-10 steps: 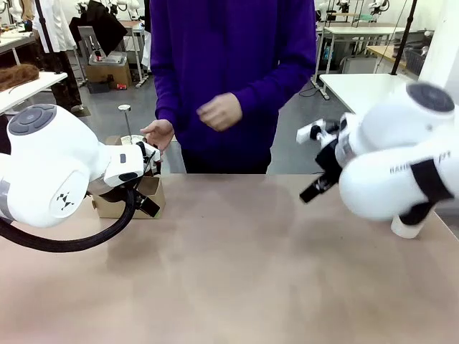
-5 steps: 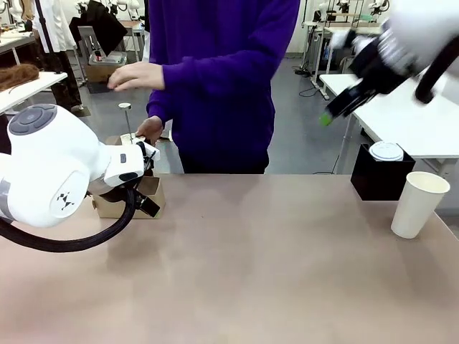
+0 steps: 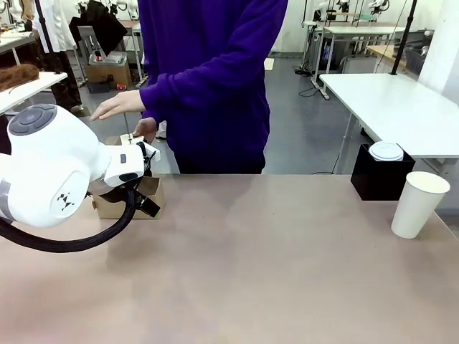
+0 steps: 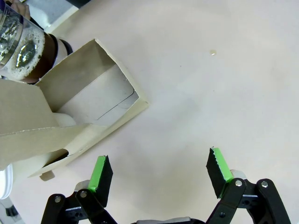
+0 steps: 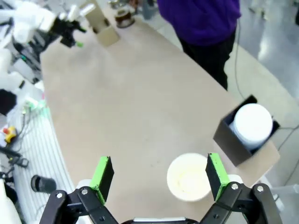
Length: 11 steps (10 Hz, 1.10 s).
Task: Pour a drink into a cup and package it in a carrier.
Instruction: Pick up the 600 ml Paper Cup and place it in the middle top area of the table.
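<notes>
Jaws wide, nothing held.
Left gripper (image 4: 158,168) and right gripper (image 5: 158,171) are both spread; the cup (image 3: 419,205) stands at 3 o'clock, the carrier (image 3: 107,208) at 9 o'clock, the drink (image 4: 22,50) just beside it.

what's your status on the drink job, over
Left pincer open beside carrier. Right pincer open above empty cup. Person's hands by jug, next to carrier.

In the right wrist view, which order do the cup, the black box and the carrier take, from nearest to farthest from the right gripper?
1. Cup, right under the right gripper.
2. Black box, just beyond the cup, at the table edge.
3. Carrier, at the table's far end.
</notes>
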{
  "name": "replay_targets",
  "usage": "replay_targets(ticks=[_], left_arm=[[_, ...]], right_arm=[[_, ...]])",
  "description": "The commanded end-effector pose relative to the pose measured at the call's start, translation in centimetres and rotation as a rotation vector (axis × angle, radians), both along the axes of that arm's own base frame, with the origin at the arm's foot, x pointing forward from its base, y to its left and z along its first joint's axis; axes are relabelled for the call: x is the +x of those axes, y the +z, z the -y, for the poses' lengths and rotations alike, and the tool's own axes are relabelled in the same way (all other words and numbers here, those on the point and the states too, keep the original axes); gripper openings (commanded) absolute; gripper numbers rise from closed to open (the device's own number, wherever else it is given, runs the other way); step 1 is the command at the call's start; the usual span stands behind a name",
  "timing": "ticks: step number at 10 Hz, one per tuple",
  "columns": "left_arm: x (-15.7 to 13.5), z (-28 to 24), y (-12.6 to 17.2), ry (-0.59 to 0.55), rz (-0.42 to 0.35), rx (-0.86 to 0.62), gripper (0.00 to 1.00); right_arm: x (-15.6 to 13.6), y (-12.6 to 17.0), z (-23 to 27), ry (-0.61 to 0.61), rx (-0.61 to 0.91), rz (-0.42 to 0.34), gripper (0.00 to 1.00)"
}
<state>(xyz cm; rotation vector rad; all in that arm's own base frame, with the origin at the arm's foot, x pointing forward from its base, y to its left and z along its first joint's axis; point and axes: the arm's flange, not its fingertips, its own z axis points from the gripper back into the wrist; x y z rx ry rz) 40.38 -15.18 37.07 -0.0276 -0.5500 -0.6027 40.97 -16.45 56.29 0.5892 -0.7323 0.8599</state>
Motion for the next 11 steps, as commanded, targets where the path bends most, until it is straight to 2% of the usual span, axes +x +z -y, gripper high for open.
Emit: replay_targets(ticks=[1, 3, 4, 5, 6, 9, 11], left_arm=[[0.0, -0.1, 0.0, 0.001, -0.001, -0.001, 1.00], [0.0, -0.1, 0.0, 0.001, -0.001, -0.001, 1.00], [0.0, -0.1, 0.0, 0.001, -0.001, -0.001, 1.00], [0.0, -0.1, 0.0, 0.001, -0.001, -0.001, 1.00], [0.0, -0.1, 0.0, 0.001, -0.001, -0.001, 1.00], [0.0, -0.1, 0.0, 0.001, -0.001, -0.001, 1.00], [0.0, -0.1, 0.0, 0.001, -0.001, -0.001, 1.00]], right_arm=[[-0.8, -4.3, 3.7, 0.061, 0.112, 0.035, 1.00], [-1.3, -8.1, 5.4, 0.075, 0.174, 0.152, 1.00], [-1.3, -9.0, 4.9, 0.064, 0.164, 0.171, 1.00], [-0.9, -8.9, 4.5, -0.002, 0.168, 0.206, 1.00], [-2.6, -8.8, 6.1, 0.048, 0.151, 0.124, 1.00], [-1.7, -9.7, 5.6, 0.037, 0.159, 0.136, 1.00], [-1.7, -13.1, 7.5, -0.004, 0.241, 0.282, 1.00]])
